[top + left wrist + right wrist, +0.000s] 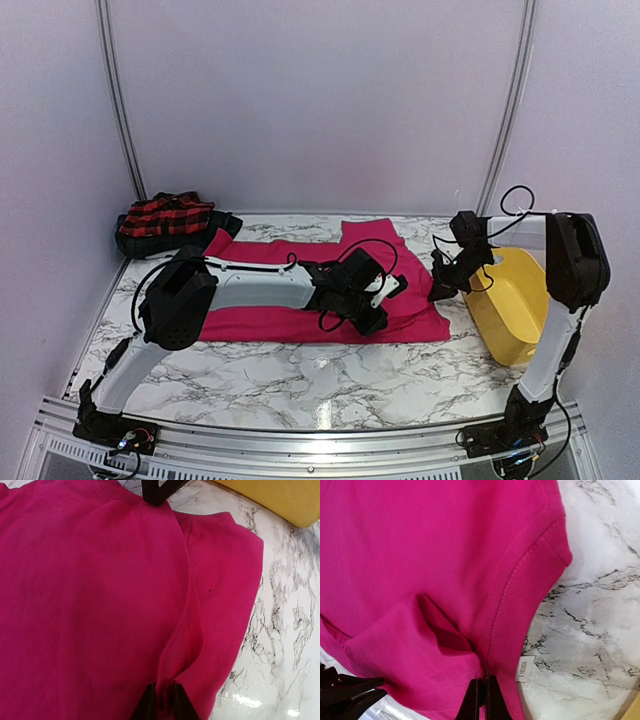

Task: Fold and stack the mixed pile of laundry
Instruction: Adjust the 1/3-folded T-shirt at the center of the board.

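The plain magenta-pink garment lies spread flat across the middle of the marble table. My left gripper rests on its right part and, in the left wrist view, my left gripper is closing on a raised fold of the pink cloth. My right gripper is at the garment's right edge. In the right wrist view, my right gripper is shut on a stitched seam of the pink cloth. The red-and-black checked garment sits bunched at the back left on a dark plaid one.
A yellow plastic tub stands at the right, just beside my right gripper, and its yellow edge also shows in the left wrist view. A small white label pokes out from under the pink hem. Grey walls close off the back and both sides.
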Action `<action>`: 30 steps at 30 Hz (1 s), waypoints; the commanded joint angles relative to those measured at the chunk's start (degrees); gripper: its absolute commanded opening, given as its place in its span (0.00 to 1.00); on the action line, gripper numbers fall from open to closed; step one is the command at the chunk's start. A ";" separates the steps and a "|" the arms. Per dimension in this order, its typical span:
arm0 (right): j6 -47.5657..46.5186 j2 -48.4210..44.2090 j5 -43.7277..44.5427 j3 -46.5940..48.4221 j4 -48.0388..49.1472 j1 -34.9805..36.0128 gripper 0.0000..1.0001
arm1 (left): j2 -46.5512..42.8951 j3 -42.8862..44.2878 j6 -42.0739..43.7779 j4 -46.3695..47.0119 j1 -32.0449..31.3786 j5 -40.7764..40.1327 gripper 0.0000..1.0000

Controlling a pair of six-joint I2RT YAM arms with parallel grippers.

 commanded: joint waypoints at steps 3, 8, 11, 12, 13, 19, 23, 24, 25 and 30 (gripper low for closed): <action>0.51 -0.56 -1.31 3.64 -0.65 -0.40 0.00 | -2.99 2.16 -0.05 0.94 0.91 1.83 0.00; 2.08 0.13 -3.44 7.44 -0.25 -0.39 0.00 | -4.95 1.70 -3.30 1.60 2.42 1.77 0.00; 3.45 1.16 -4.50 10.25 0.36 -0.40 0.00 | -6.86 0.58 -5.39 2.92 4.71 0.50 0.00; 3.89 1.69 -4.90 11.02 0.65 -0.33 0.00 | -7.39 0.23 -6.09 3.43 5.51 0.18 0.00; 4.22 2.21 -5.33 11.93 0.77 -0.38 0.00 | -7.82 -0.10 -6.54 3.96 6.29 0.03 0.00; 7.05 6.91 -8.39 16.70 3.09 -0.19 0.00 | -7.58 -1.06 -7.57 4.37 10.50 -1.53 0.00; 8.65 10.51 -9.78 21.04 4.05 0.43 0.00 | -6.74 -1.41 -8.05 4.37 12.23 -4.00 0.00; 9.27 11.07 -10.31 21.98 4.86 0.60 0.00 | -6.38 -1.33 -8.25 4.32 12.64 -4.88 0.00; 9.89 11.42 -10.63 22.39 5.73 0.66 0.01 | -6.05 -1.22 -8.61 4.31 12.96 -6.28 0.00; 11.74 10.75 -10.72 24.07 8.09 0.72 0.36 | -5.09 -0.83 -12.43 4.00 14.87 -13.28 0.52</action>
